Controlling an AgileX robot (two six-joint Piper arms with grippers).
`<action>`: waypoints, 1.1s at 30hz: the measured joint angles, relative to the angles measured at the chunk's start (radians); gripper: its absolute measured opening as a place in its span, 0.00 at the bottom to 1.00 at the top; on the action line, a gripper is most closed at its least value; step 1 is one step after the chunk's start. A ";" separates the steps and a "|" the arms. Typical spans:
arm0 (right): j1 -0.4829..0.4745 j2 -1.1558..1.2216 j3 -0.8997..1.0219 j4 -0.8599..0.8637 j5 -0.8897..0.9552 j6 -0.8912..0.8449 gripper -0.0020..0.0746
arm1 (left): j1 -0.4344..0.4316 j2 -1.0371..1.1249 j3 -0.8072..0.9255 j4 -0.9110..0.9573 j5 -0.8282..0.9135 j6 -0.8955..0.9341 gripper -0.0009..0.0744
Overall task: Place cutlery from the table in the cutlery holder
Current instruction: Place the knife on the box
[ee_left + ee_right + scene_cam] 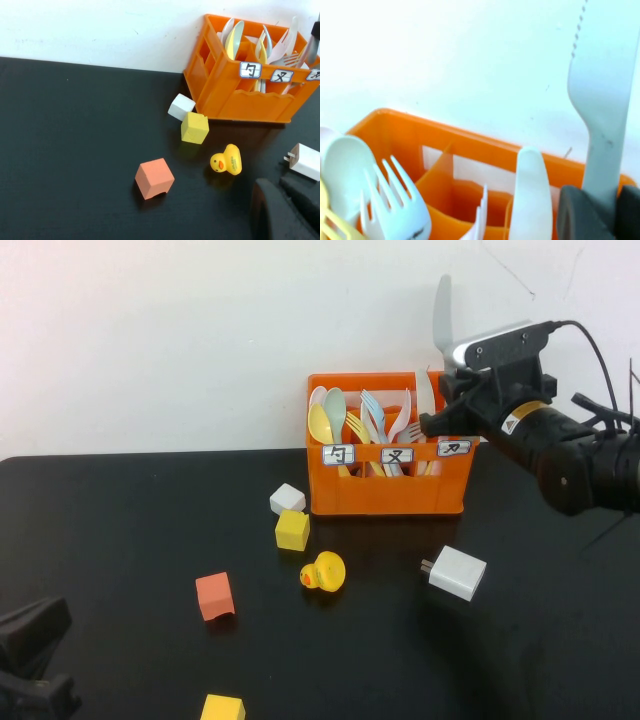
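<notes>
On the table (120, 520), the cutlery holder (390, 495) stands at the back. The right gripper (447, 390), clamped on the grey-blue knife (442, 315), hovers over what looks like its right compartment; next, lower and release. The left gripper (30, 665) sits parked, fingers together.

The right arm (570, 455) is matte black and rounded, with a small yellow-and-white sticker near its wrist and thin black cables trailing behind it. A silver-grey camera bar (500, 343) sits on top. The left gripper (35, 660) shows only blocky black parts.
</notes>
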 joint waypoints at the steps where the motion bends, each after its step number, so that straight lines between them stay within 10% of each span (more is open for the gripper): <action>1: 0.000 0.005 0.000 0.003 0.000 0.000 0.21 | 0.000 0.000 0.000 0.000 0.000 0.000 0.01; 21: 0.000 0.011 -0.002 0.003 -0.005 0.117 0.47 | 0.000 0.000 0.000 0.000 0.004 0.017 0.01; 33: 0.000 -0.285 -0.002 -0.256 0.251 0.117 0.05 | 0.000 0.000 0.000 0.000 0.011 0.047 0.01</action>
